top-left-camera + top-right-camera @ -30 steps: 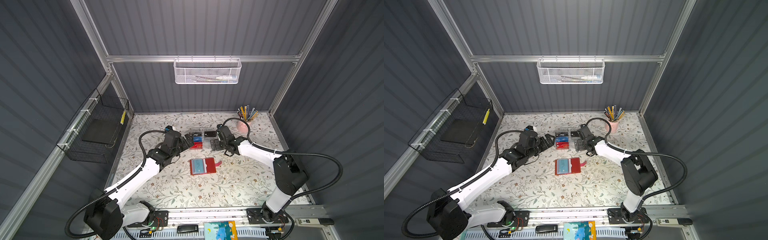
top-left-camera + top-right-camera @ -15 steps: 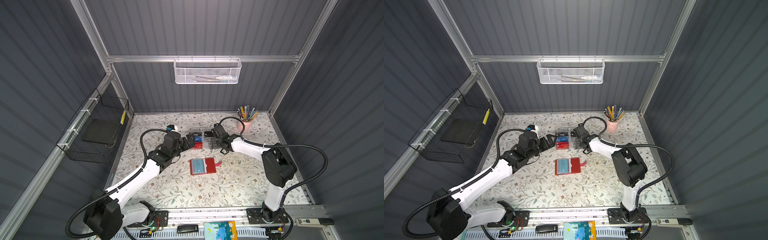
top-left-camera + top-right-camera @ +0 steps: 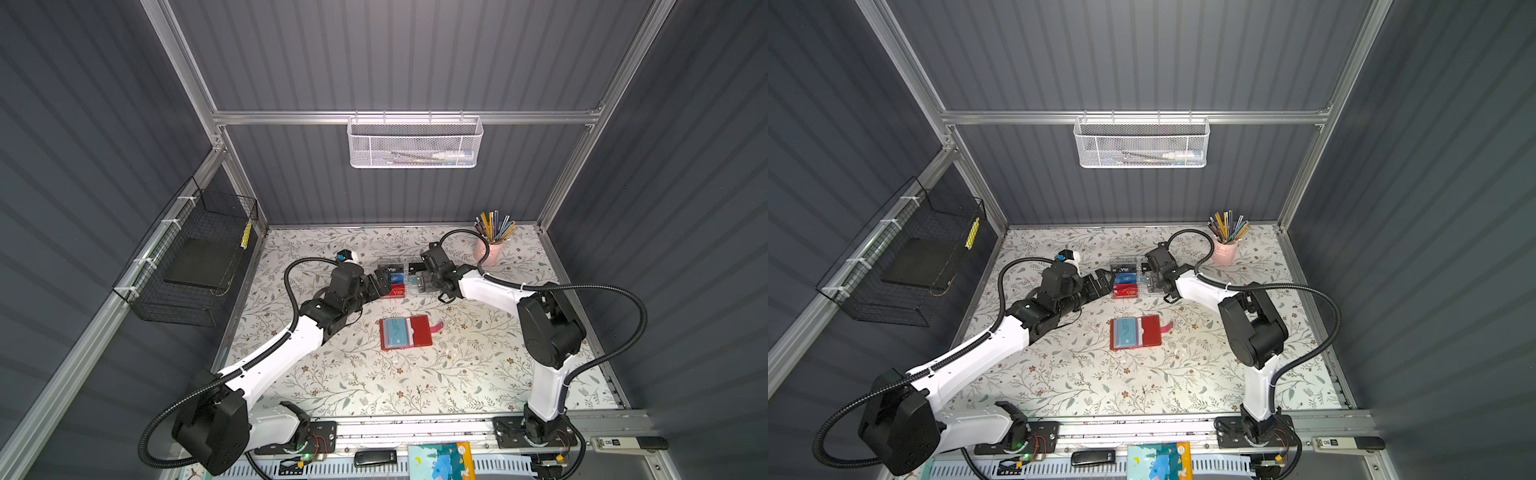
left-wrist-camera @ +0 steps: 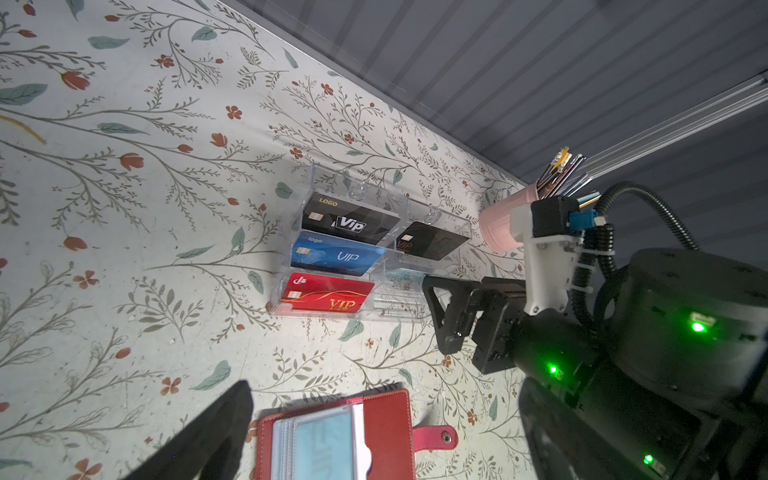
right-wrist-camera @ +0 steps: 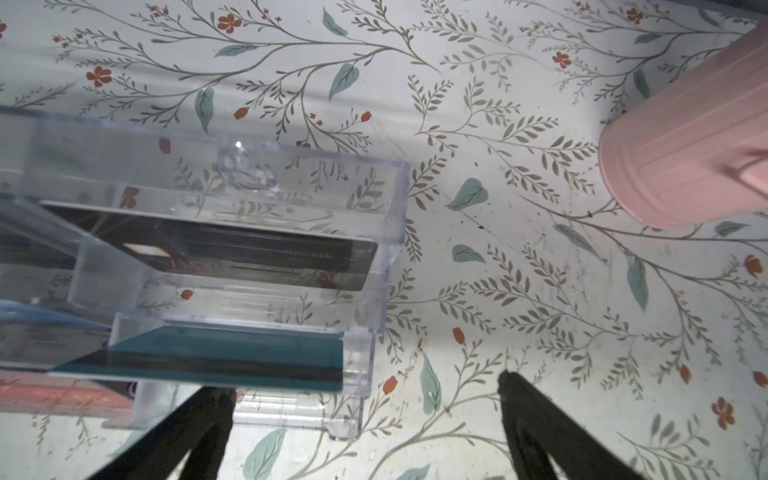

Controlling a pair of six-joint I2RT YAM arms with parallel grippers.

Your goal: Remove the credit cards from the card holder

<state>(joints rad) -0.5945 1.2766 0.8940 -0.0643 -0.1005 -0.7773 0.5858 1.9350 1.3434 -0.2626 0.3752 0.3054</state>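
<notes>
- Card holder (image 3: 406, 332) lies open and flat, face up, in the middle of the floral table (image 3: 374, 386). Its strap tab (image 3: 437, 327) is splayed toward the right arm's side. Lying this way, the sleeves can be reached from above.
- A light-blue card (image 4: 322, 446) sits in the top clear sleeve. I cannot tell how many more lie under it.
- Both arms are at the clear acrylic rack (image 4: 399, 297), behind the holder and apart from it.
- Left gripper (image 3: 383, 281): jaws wide apart and empty, just beside the rack end that carries the black, blue and red VIP cards.
- Right gripper (image 5: 365, 384): jaws spread and empty, straddling the rack's other end. I cannot tell if it touches the rack.
- A teal card (image 5: 232, 353) rests in a lower tier on that side, with a black card one tier up. I read the rack as the drop-off point, which would explain both arms being there.
- Judgement: the task is unfinished, since the holder keeps at least one card. The wallet looks light and likely to slide, so I would pin the cover with one gripper and pinch the card's edge with the other.
- Pink pencil cup (image 3: 490, 251) stands near the right wrist, a knock-over risk when that arm swings.
</notes>
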